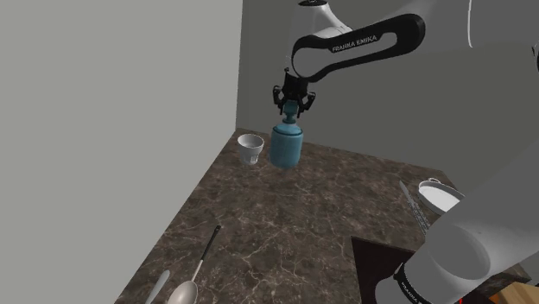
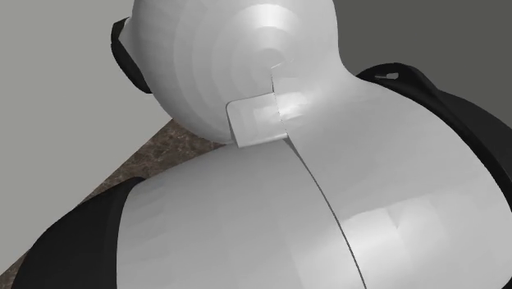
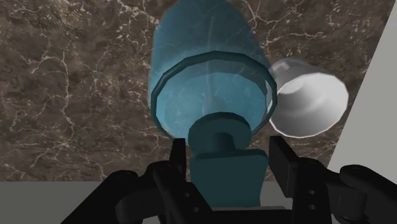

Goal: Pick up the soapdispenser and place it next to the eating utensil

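At the far end of the dark stone countertop (image 1: 294, 224), the gripper (image 1: 291, 105) (image 3: 228, 153) is clamped on the pump head of the teal soap dispenser (image 1: 287, 145) (image 3: 210, 70), just right of a white cup (image 1: 250, 148) (image 3: 308, 95). Well apart, at the near left edge, lies a spoon (image 1: 184, 292); a knife (image 1: 413, 205) and a white pot (image 1: 439, 194) sit at the right.

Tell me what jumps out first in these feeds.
The teal soap dispenser, clasped at its pump by the black hand, beside a white cup near the wall. A spoon lies at the shoulder view's lower left, and the white arm crowds the second exterior view.
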### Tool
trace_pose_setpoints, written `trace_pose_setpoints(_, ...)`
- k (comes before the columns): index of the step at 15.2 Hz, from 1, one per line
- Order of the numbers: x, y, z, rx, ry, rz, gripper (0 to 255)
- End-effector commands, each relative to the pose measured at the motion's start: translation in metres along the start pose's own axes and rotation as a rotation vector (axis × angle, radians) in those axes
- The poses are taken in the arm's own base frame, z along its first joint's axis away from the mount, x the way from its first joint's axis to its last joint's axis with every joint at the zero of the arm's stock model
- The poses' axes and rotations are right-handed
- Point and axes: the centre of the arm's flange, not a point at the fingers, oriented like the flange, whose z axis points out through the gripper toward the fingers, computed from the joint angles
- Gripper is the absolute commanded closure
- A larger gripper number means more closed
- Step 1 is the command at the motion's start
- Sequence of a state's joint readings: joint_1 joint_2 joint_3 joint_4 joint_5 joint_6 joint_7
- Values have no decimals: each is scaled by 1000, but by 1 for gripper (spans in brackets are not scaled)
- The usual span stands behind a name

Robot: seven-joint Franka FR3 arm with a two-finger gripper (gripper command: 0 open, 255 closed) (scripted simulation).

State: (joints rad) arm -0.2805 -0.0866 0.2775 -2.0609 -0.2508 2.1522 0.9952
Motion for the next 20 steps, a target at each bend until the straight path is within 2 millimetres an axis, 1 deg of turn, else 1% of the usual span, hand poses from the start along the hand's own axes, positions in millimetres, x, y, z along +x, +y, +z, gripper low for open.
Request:
trace_pose_setpoints(1, 3, 0, -11, 0, 1, 0, 255)
trace_pose_setpoints(20, 33, 1, -107, 0, 1, 0, 255)
